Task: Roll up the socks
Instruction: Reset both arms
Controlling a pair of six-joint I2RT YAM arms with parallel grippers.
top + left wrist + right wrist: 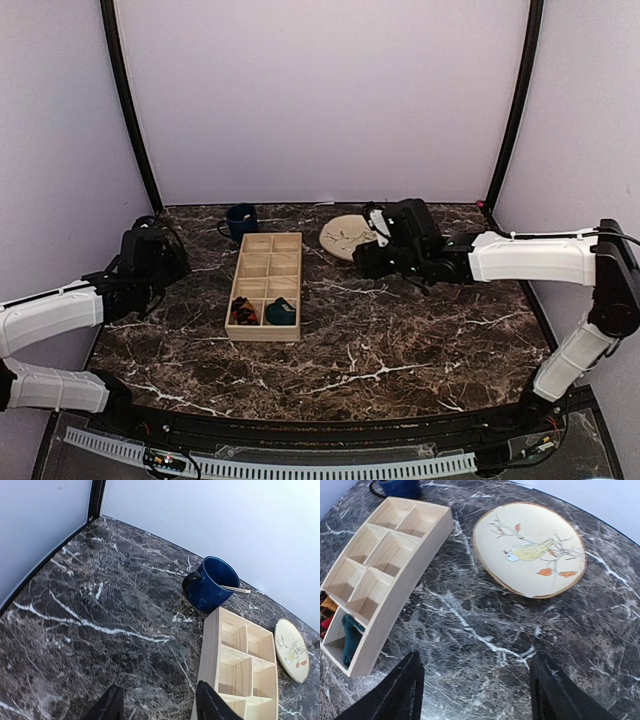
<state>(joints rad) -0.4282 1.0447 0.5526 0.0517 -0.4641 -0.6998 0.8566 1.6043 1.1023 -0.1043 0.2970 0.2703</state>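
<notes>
Two rolled socks sit in the nearest compartments of a wooden divider box [268, 262]: the teal-green socks [281, 312] on the right, the argyle socks [243, 313] on the left. In the right wrist view the teal socks [351, 639] and a bit of the argyle socks [326, 614] show in the box [405, 580]. My left gripper [159, 701] hovers open over bare marble left of the box [210, 650]. My right gripper [476, 680] is open above marble between box and plate, holding nothing.
A dark blue mug [241, 220] with a stick in it stands behind the box, also seen as the mug [211, 583]. A round bird-pattern plate [347, 236] lies right of the box, large in the right wrist view as the plate [530, 547]. Walls enclose the table.
</notes>
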